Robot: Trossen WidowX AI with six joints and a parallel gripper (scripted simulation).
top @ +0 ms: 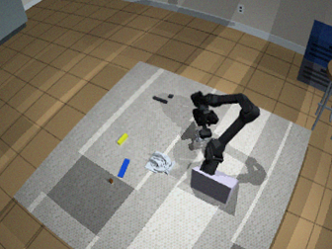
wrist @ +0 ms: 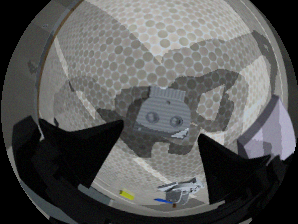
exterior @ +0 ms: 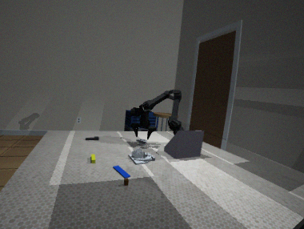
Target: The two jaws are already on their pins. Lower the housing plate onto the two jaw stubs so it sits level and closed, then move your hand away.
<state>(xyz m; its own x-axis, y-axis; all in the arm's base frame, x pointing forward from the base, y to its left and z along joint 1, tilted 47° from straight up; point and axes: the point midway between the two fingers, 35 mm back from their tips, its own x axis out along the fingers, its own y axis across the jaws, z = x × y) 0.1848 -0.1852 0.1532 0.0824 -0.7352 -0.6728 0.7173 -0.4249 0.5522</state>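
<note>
My gripper point(exterior: 143, 138) point(wrist: 162, 131) is open and empty, pointing down above a grey ridged plate point(wrist: 162, 112), which I take for the housing plate. In the wrist view the plate lies between and slightly beyond the fingertips, with two round recesses facing up and a pale triangular patch at one edge. It does not touch the fingers there. The arm partly hides it in the top view. A pale grey assembly point(top: 160, 163) point(exterior: 141, 155) point(wrist: 182, 189) rests apart from it, towards the blue bar. Its jaws, pins and stubs are too small to tell apart.
A lilac-grey block point(top: 213, 186) point(exterior: 186, 144) point(wrist: 270, 132) stands beside the arm's base. A blue bar point(top: 123, 168) point(exterior: 122, 171), a yellow block point(top: 122, 138) point(exterior: 93, 158) point(wrist: 127, 194) and a small brown piece point(top: 111, 181) point(exterior: 126, 182) lie beyond the assembly. Dark pieces lie at the back left.
</note>
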